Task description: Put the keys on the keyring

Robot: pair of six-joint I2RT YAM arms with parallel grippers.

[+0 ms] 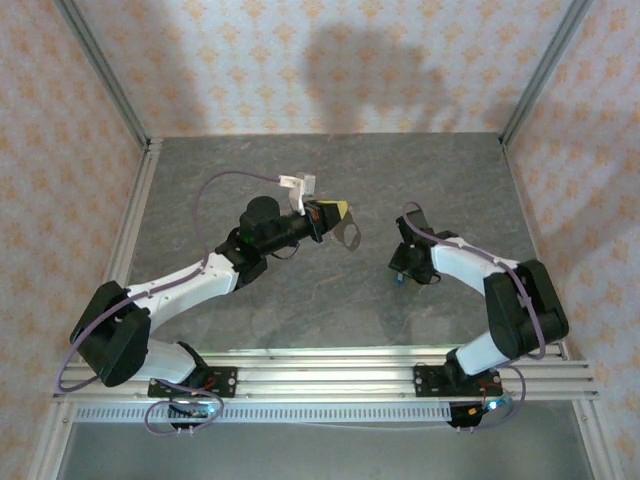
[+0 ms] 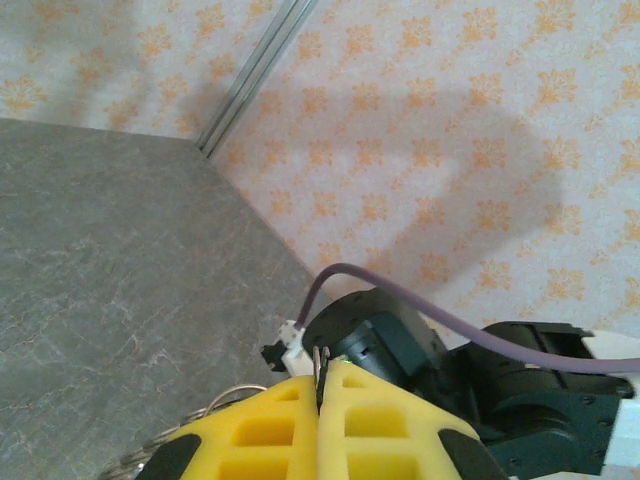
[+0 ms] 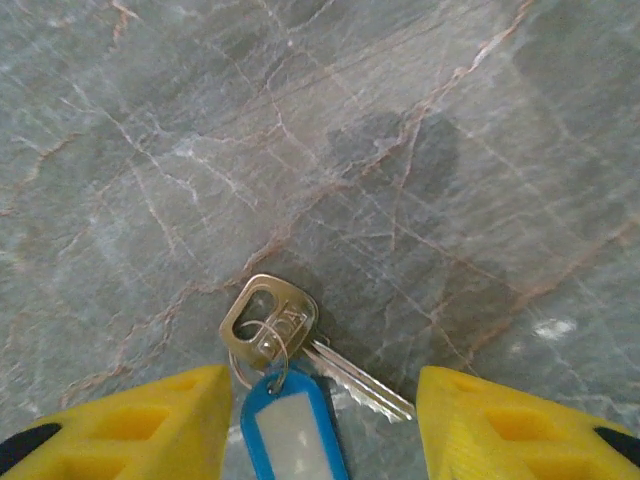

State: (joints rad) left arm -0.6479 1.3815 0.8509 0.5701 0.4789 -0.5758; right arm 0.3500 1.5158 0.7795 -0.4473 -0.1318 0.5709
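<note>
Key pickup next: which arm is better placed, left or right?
Right. The right gripper is open and straddles the key lying on the table, one finger on either side. The left gripper is shut on the keyring, so it is busy.

Soft even light, diffuse wall shadows

Left gripper (image 2: 320, 372) clamped, raised; right gripper (image 3: 322, 400) spread, apparently low.

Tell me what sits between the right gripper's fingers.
Right wrist view: the silver key and its blue tag lie on the table between the right gripper's fingers.
</note>
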